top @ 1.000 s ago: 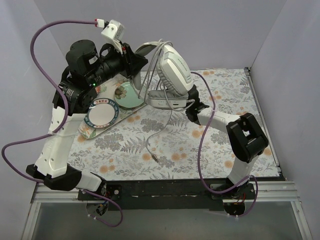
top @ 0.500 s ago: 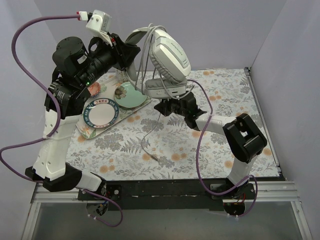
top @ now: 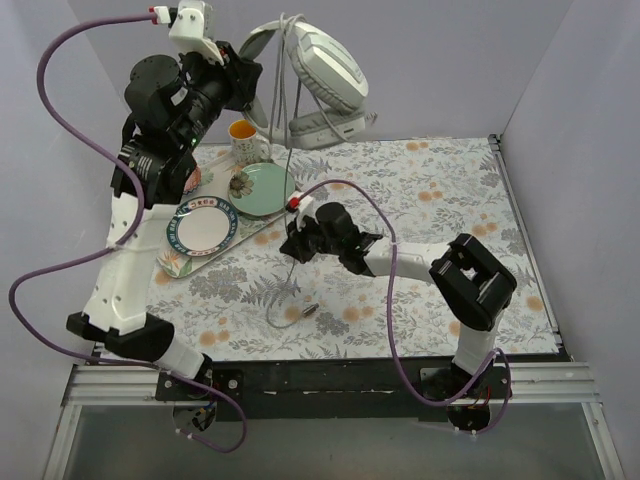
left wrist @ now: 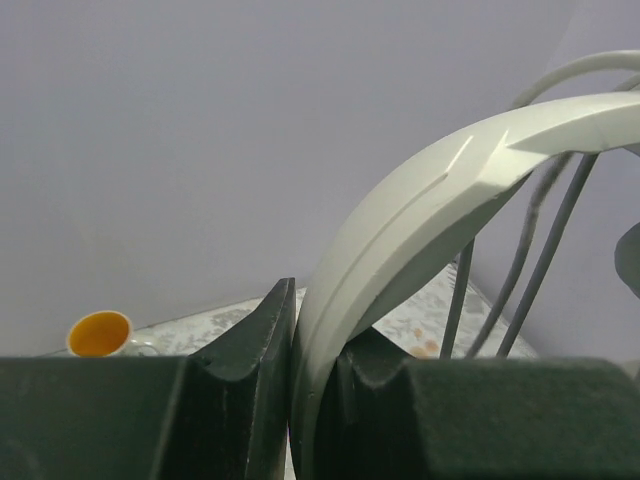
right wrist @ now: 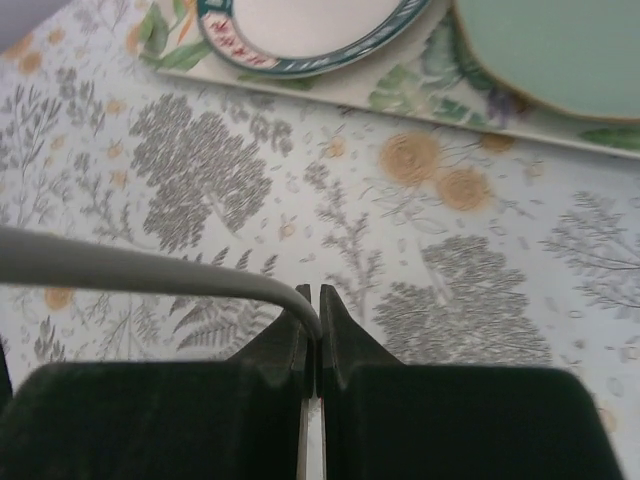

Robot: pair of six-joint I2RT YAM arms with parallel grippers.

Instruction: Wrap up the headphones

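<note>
I've got the headphones cut by my left wrist view's right edge, cup half behind the left gripper, cord cut at right wrist view's left edge, plates cropped on top, plug overhead too small to read

headphones: smooth matt plastic | tablecloth: printed cloth | plate: glossy

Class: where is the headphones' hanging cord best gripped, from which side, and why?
Pinch the cord on its straight hanging stretch, closing across it from the side, as the right gripper does: it is thin and free there; its tail lies looped on the table.
</note>
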